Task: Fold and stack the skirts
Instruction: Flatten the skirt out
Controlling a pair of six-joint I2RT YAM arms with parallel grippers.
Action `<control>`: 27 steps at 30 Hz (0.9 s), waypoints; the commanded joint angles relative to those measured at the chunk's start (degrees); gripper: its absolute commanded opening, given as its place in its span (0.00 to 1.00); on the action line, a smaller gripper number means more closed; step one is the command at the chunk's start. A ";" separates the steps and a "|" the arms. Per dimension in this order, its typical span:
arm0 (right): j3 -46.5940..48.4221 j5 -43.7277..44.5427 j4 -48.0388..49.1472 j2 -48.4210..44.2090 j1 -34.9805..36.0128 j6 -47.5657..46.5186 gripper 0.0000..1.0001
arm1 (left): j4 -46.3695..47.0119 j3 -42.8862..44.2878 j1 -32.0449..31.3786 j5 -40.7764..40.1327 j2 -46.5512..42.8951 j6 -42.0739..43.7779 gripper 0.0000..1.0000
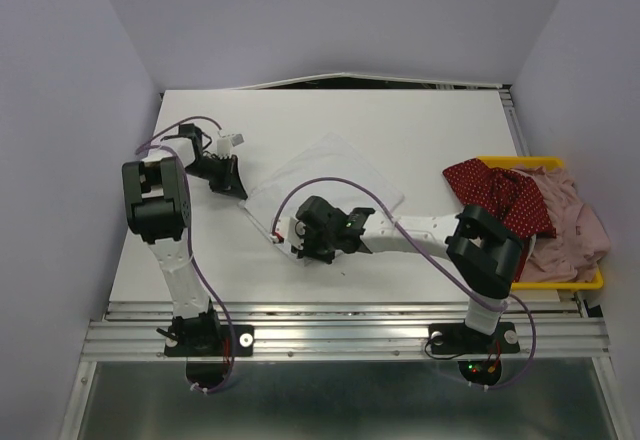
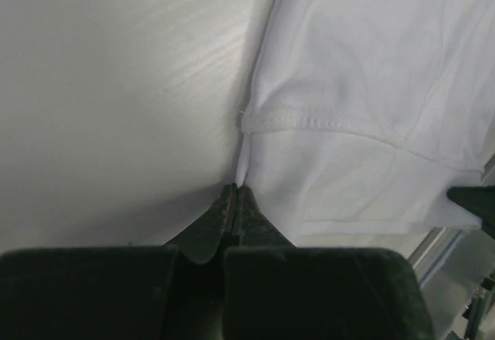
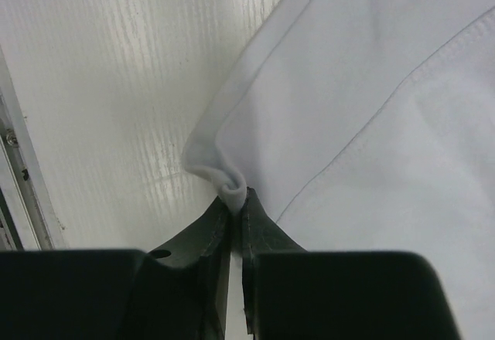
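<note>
Both left claw [image 2: 234, 193] and right claw [image 3: 238, 198] pinching white cloth [image 1: 330, 180], skirts [image 1: 500, 195] well right

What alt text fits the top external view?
The left gripper and the right gripper each pinch a corner of a flat white cloth garment on a white table. At the right, a dark red polka-dot skirt and a dusty pink ruffled skirt lie heaped in a yellow plastic tray.
</note>
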 commanded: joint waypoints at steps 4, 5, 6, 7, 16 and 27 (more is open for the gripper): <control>-1.76 -7.19 -0.05 -4.47 1.63 1.10 0.01 | 3.37 16.45 0.47 -15.05 0.59 -0.69 0.00; -1.76 -7.46 0.39 -3.77 2.32 1.36 0.01 | 4.15 17.52 0.12 -16.01 0.77 -0.60 0.00; -1.06 -7.99 1.00 -3.16 3.03 1.36 0.01 | 4.42 18.49 -0.06 -17.59 1.03 -0.07 0.00; -0.53 -8.51 1.18 -2.45 3.03 1.62 0.01 | 3.99 20.50 -0.32 -18.13 1.73 0.28 0.00; 10.19 -11.32 -1.45 0.81 -0.11 10.05 1.00 | 1.17 21.49 -0.94 -18.05 0.43 5.64 0.45; 14.85 -12.31 -4.00 3.86 -25.09 8.05 0.72 | 10.84 5.14 -3.22 -24.03 -18.12 6.88 0.46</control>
